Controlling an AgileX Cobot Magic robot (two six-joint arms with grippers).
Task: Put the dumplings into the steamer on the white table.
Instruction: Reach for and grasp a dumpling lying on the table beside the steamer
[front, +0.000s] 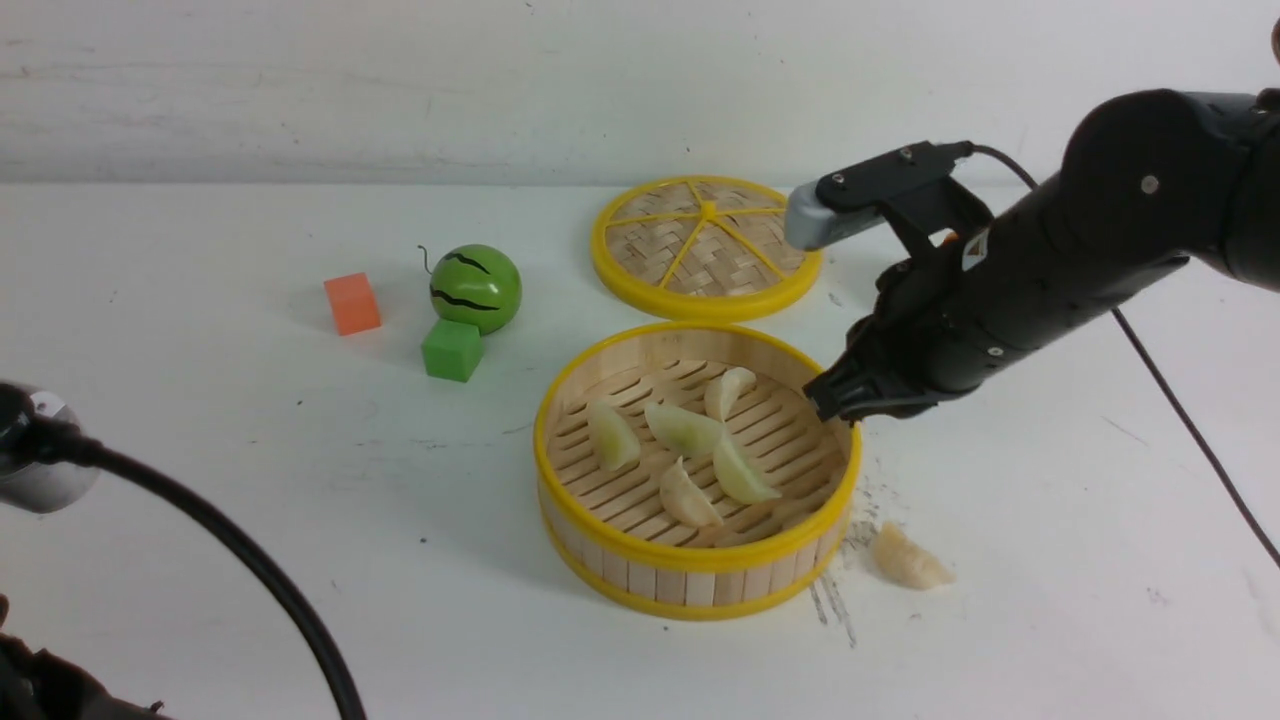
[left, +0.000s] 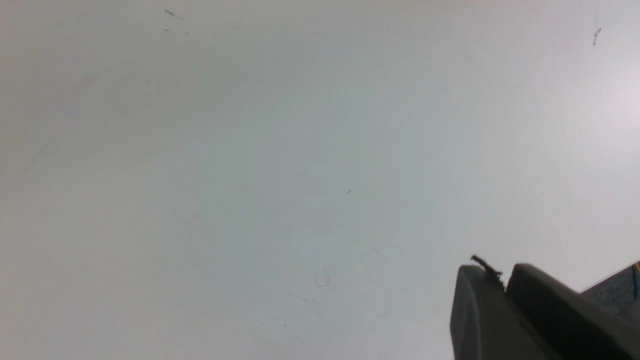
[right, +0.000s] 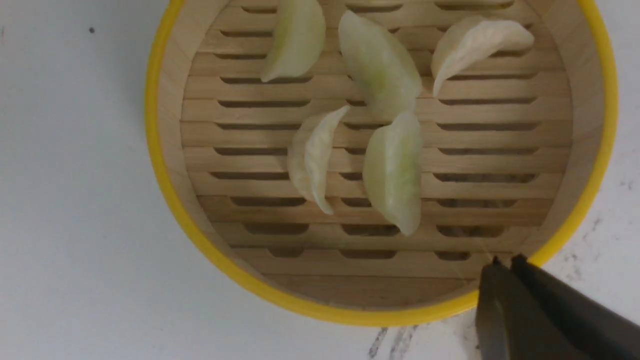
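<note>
right gripper (front: 822, 400): closed, empty, over steamer (front: 690, 560) rim | left gripper (left: 502, 275): closed, empty, above white table (front: 300, 500) | dumplings (front: 683, 428): five inside steamer | sixth dumpling (front: 908, 560): on table just right of steamer

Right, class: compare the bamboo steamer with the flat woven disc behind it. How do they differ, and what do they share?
The steamer has an upright slatted wall and a slotted floor; the woven disc is flat, with yellow spokes. The steamer holds five dumplings; the woven disc holds nothing. The steamer sits nearer the camera, the woven disc farther back. Both are round, bamboo-coloured and yellow-rimmed, and both rest on the white table.
</note>
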